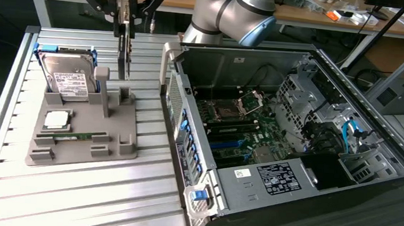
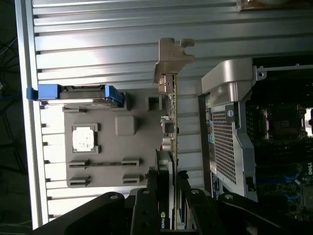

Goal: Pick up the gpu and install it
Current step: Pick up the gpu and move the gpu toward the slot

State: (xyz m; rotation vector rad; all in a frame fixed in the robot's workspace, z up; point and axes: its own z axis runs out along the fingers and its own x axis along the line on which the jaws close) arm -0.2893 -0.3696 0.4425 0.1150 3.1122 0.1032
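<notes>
1 hard drive (image 1: 65,79): upright in the fixture corner toward table's far corner at the exterior view's left; not the task item.
fixture (image 1: 78,149): grey tray on slatted table (image 1: 75,200), between table's edge at the exterior view's left and PC case. CPU (image 1: 57,119) and RAM stick (image 1: 72,134) lie flat on it.
claw (image 1: 127,17): pinching gpu; fingers (image 2: 155,188) sit one per face, at the cooler end.
gpu (image 1: 126,54): hangs edge-on under claw, over fixture's far edge, toward table's far edge. Lower edge near a fixture post; can't tell if touching or clear.
long axis: approx. horizontal, from claw toward table's far edge; silver bracket (image 2: 172,56) at the end farthest from claw.
PC case (image 1: 294,125): open side up, at table's edge at the exterior view's right, just beside fixture.
motherboard (image 1: 247,129): flat on case floor; blue slots (image 1: 228,144) run along it.
key relation: slots lie to the exterior view's right of gpu and lower, w/ case wall between; well apart. Judged: card axis stands across slot axis, so orientation is as critical an offset as position.
</notes>
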